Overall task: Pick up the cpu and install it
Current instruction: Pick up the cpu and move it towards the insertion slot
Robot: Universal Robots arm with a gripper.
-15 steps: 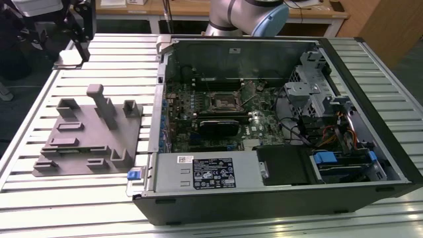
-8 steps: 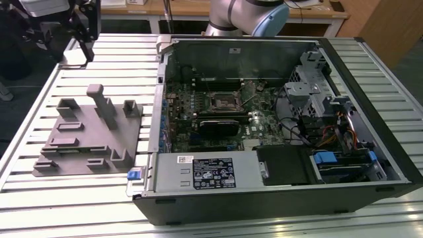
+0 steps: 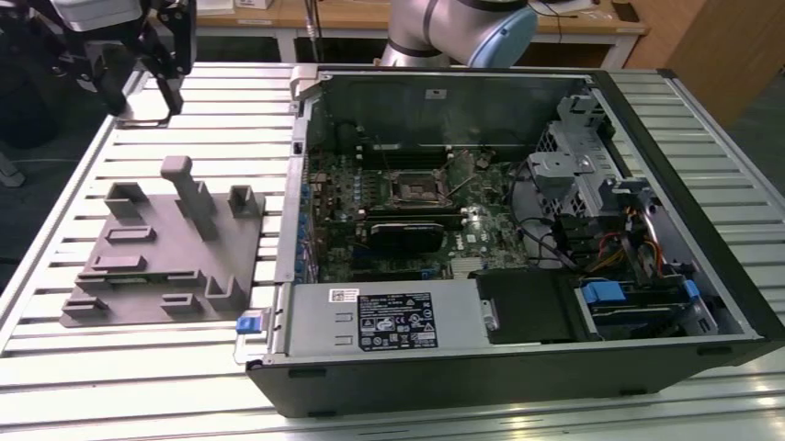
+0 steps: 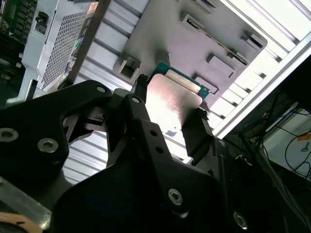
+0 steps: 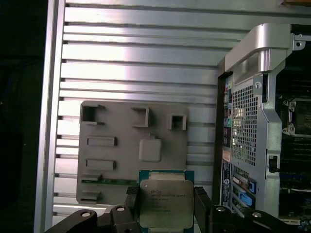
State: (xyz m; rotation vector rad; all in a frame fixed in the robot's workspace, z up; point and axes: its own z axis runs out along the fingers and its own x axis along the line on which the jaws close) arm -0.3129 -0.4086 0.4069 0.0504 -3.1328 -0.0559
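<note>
We look at a work table (image 3: pixel 215 124) topped with long silvery metal slats parted by narrow dark grooves. Light falls hard on it. Pale glare sits on the slats at the far corner on the exterior view's left, and in the second wrist view some slats whiten out. Behind the table stands a bench (image 3: pixel 349 16) with a light wooden top on a white frame. A brown wooden panel (image 3: pixel 723 50) rises at the exterior view's right. The floor (image 3: pixel 15 225) beside the table is dark grey. Loose cables (image 4: pixel 291 145) show in shadow past the table's edge.

Tool (image 3: pixel 150 103) above table (image 3: pixel 135 377), grey fixture (image 3: pixel 165 253) nearby
</note>
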